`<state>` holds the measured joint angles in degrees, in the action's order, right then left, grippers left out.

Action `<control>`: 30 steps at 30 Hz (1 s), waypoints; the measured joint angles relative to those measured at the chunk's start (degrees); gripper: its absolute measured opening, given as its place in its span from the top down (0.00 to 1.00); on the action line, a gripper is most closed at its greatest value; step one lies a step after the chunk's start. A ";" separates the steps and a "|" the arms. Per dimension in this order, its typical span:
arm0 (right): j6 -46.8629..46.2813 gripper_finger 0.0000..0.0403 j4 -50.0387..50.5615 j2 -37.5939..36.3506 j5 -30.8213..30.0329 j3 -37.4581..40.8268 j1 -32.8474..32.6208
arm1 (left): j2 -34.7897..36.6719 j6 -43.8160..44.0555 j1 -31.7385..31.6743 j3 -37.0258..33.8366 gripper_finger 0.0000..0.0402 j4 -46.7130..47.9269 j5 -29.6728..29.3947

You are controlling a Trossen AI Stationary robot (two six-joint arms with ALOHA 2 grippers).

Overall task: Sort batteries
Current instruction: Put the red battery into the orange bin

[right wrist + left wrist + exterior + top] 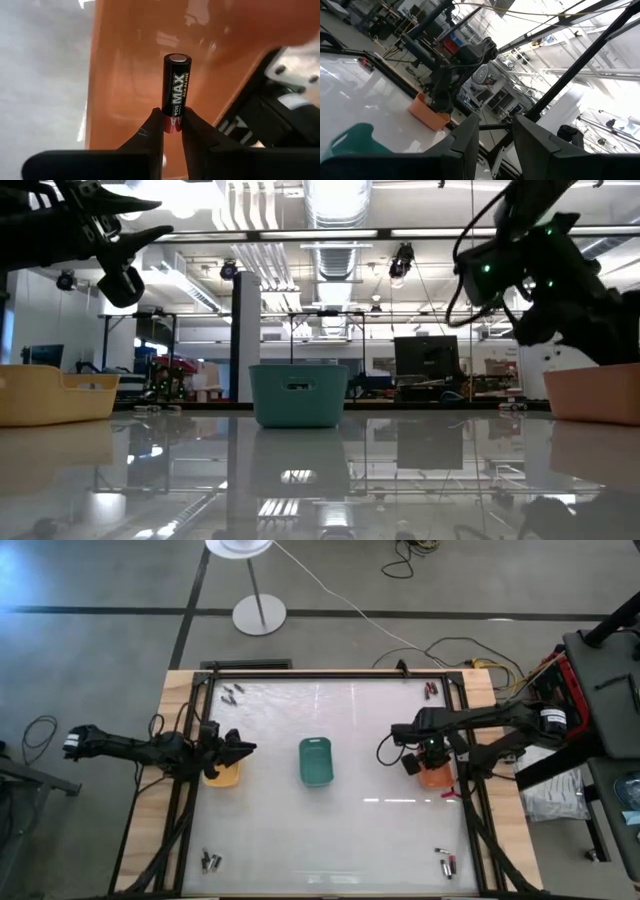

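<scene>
My right gripper (172,129) is shut on one black battery (177,87) with a red end, and hovers over the orange tray (436,777) at the table's right side. My left gripper (495,145) is open and empty, raised above the yellow tray (222,774) on the left. Small groups of batteries lie on the table near the far left corner (232,694), the far right corner (430,689), the near left corner (210,861) and the near right corner (446,862). My right gripper pinches the battery by its red end (171,123) between the two fingertips. The black body juts out crosswise to the fingers, silver cap (177,59) tilted back toward the wrist camera. It comes from above, and the battery is lifted clear.
A green tray (316,761) stands at the table's middle between the two arms. A dark metal frame (330,673) runs around the white table top. One small red piece (450,795) lies just on the near side of the orange tray.
</scene>
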<state>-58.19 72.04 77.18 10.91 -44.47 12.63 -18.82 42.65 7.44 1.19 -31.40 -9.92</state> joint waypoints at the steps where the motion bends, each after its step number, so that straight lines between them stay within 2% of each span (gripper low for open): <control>1: 0.36 0.91 -1.03 0.69 -0.07 0.48 0.35 | -0.05 -0.02 0.00 0.00 0.75 0.00 -0.05; 10: 2.34 0.91 -6.15 4.49 -1.82 3.30 2.42 | -0.34 0.07 0.00 0.00 0.75 -0.35 -0.05; 23: 2.18 0.87 -9.35 5.43 -1.94 4.39 2.42 | -0.34 -0.09 0.00 -0.02 0.75 -0.37 -0.05; 30: 1.97 0.77 -9.48 5.38 -1.96 4.39 2.39 | -0.34 -0.09 0.00 -0.02 0.75 -0.37 -0.03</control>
<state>-56.21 62.56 82.56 8.95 -40.07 15.02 -19.16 42.57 7.44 1.17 -31.77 -9.96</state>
